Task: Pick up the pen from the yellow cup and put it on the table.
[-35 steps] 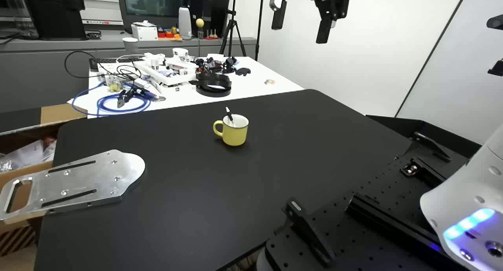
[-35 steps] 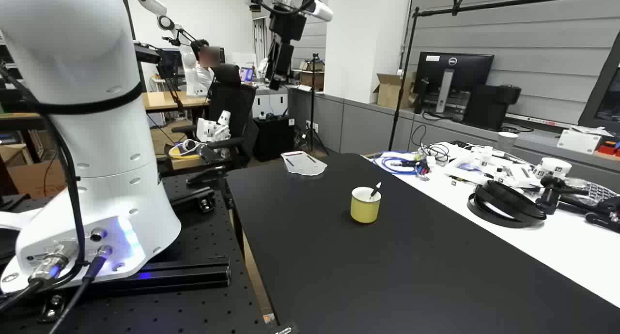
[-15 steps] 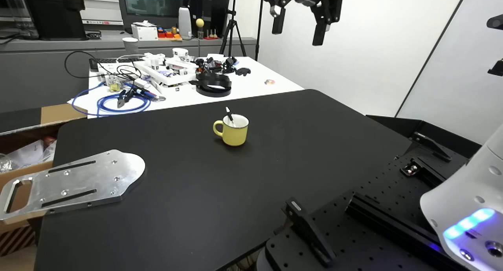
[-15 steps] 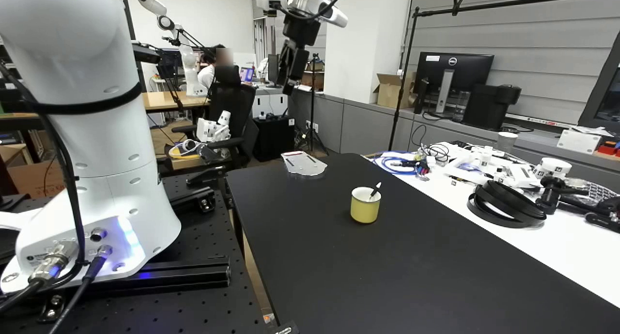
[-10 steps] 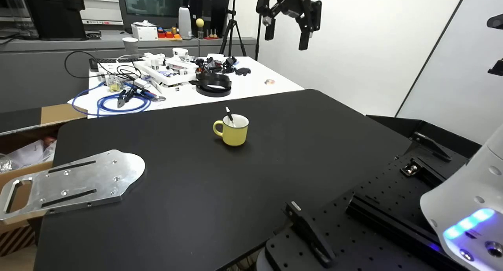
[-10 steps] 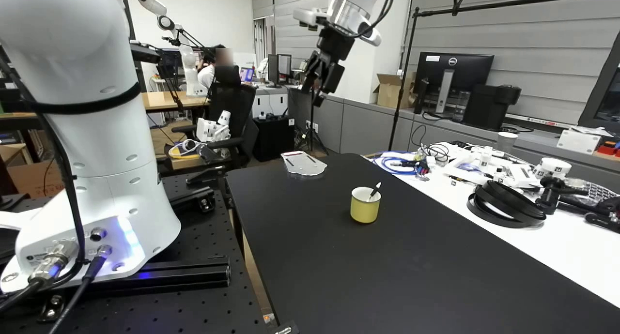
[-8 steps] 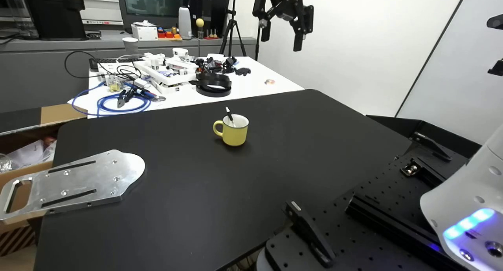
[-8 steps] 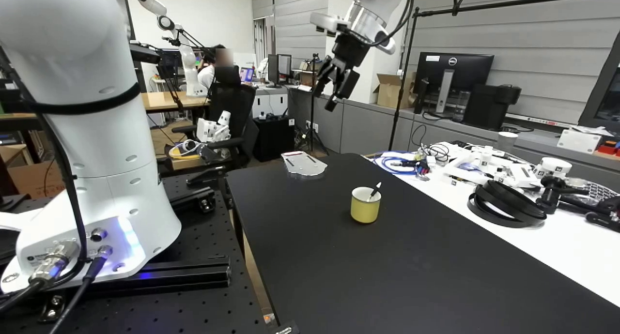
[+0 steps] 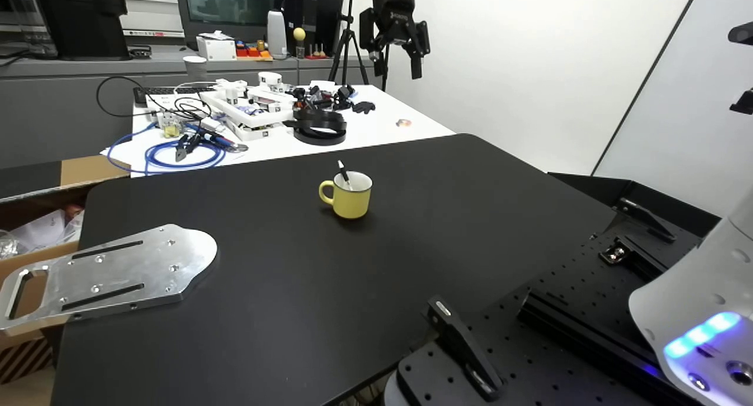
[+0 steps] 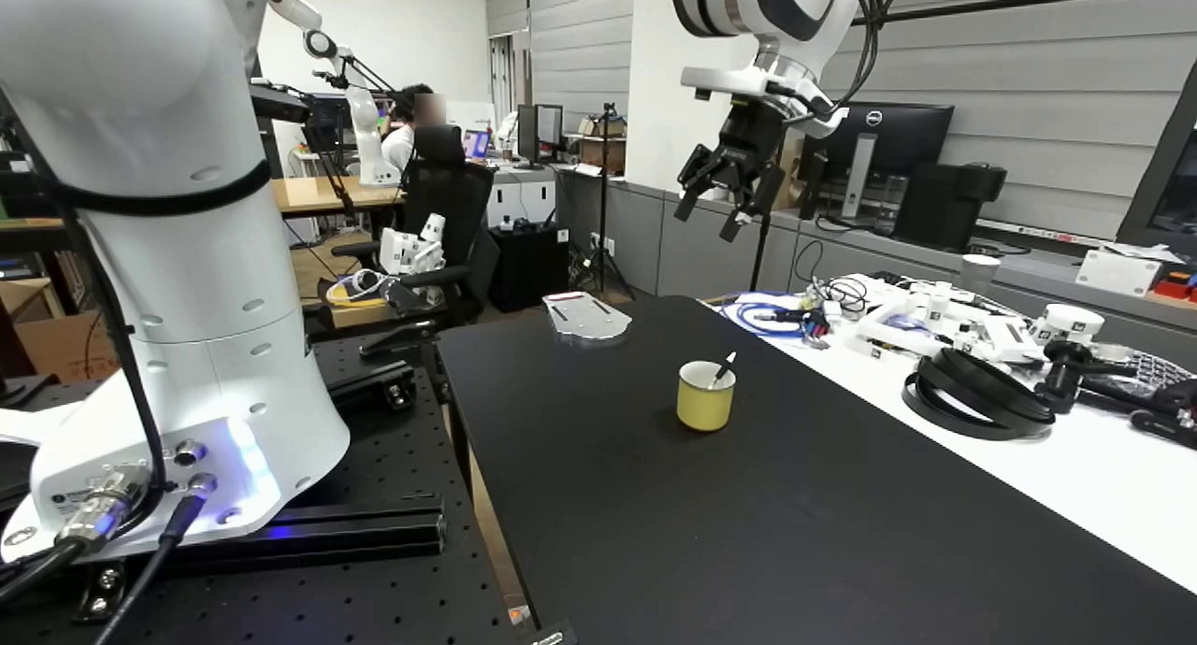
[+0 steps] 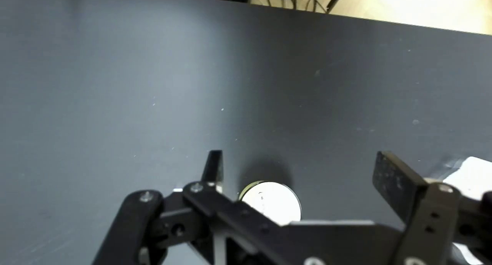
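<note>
The gripper (image 10: pixel 708 221) hangs well above the worktop (image 9: pixel 306 294), its fingers spread apart. Over there the pen (image 9: pixel 344 174) stands tilted in the yellow cup (image 9: pixel 353 203), pale tip poking past the rim. The cup sits upright, nearer the edge along the white table (image 9: pixel 379 129) than the one by the robot's base (image 10: pixel 224 393); a metal plate (image 9: pixel 129 268) juts over another edge.

pen (image 9: pixel 343 172) leaning in the cup (image 9: pixel 351 203), cup on the desk (image 9: pixel 306 288); in an exterior view there's a plate (image 9: pixel 138 262) off to the left and a side table (image 9: pixel 388 132) behind; tool (image 9: pixel 398 72) hangs higher up, well apart
</note>
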{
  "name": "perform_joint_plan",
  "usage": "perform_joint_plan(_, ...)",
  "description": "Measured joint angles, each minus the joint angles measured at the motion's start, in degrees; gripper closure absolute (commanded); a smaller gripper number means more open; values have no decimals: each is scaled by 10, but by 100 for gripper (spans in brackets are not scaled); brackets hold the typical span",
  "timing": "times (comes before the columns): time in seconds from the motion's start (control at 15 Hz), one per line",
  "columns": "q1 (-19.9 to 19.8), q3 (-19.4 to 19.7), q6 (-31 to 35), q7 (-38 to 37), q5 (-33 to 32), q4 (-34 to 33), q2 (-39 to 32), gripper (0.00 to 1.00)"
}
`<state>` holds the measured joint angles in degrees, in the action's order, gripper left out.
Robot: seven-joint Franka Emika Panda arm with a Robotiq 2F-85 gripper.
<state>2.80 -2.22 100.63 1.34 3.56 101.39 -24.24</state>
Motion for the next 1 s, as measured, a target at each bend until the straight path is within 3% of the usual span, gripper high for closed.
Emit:
perform_joint_plan(0.27, 18, 0, -7, 1, -70, -106, -91, 0)
perform_joint_plan(0.53, 28, -3, -5, 3, -74, -173, -150, 0)
perform_joint_plan(1.0, 31, -3, -12, 2, -73, -205, -173, 0)
